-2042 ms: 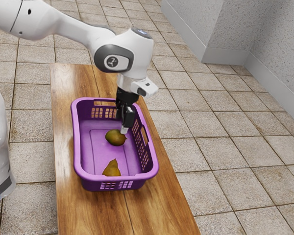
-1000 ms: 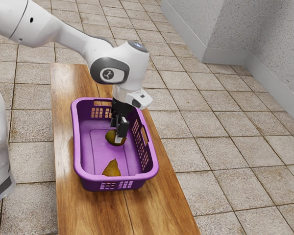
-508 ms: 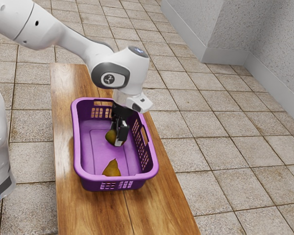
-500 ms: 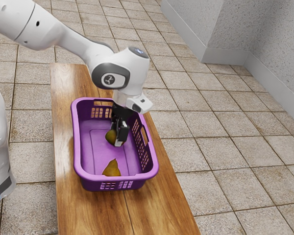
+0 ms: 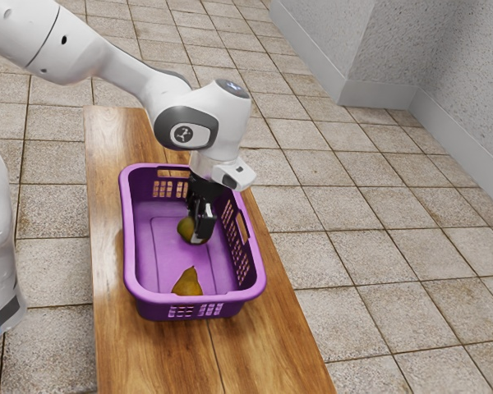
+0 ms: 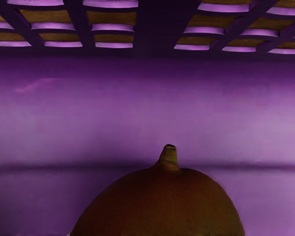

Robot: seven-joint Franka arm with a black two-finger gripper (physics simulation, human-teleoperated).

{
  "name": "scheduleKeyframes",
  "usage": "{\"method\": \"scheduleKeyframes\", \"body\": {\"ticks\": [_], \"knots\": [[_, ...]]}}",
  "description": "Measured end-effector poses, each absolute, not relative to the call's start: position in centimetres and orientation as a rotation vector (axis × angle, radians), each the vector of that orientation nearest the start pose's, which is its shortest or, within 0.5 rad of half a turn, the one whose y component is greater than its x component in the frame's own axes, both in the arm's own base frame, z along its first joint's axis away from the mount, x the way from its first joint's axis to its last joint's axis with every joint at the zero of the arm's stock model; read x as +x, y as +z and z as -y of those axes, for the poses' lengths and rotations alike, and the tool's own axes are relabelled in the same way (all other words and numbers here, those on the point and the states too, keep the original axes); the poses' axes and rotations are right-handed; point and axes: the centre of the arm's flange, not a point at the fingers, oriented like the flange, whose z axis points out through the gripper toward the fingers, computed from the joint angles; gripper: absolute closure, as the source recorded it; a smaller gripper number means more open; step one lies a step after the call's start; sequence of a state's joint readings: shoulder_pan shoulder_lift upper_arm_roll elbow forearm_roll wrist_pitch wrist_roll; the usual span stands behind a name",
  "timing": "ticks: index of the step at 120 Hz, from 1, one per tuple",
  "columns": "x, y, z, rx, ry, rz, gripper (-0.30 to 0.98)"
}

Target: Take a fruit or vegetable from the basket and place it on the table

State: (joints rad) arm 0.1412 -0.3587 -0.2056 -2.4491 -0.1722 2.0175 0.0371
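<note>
Exterior view: moved the lower part of the end effector [image 5: 195,234] slightly inward against the mango [image 5: 185,231] since the earlier frame, with the arm [image 5: 135,78] barely shifted. Looks like a grasp being attempted, though cannot tell whether open or gripping from here. Can see the mango low inside the laundry basket [image 5: 127,246], between its long edges, with the pear [image 5: 187,284] by its near edge. Have yet to get any fruit onto the surface [image 5: 119,349]; should next confirm a firm hold, then lift straight up past the rim. Could then set down on the bare wood beyond the basket's near edge.

Wrist view: can make out the mango's stem [image 6: 169,159] and rounded top just under the hand, against the purple floor. Could slip on such smooth, curved skin, or roll if caught off-centre.
</note>
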Motion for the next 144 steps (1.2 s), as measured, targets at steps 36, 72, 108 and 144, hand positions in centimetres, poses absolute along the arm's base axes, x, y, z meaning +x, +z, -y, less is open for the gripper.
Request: {"method": "scheduleKeyframes", "body": {"ticks": [36,72,108,144], "knots": [[42.0,42.6,3.8,-3.218,0.121,0.029,0.40],[42.3,46.1,2.8,-3.219,0.060,0.099,0.40],[42.3,51.0,-3.9,-3.206,-0.013,0.353,0.40],[39.8,52.5,-12.1,-3.181,0.015,0.596,0.40]]}}
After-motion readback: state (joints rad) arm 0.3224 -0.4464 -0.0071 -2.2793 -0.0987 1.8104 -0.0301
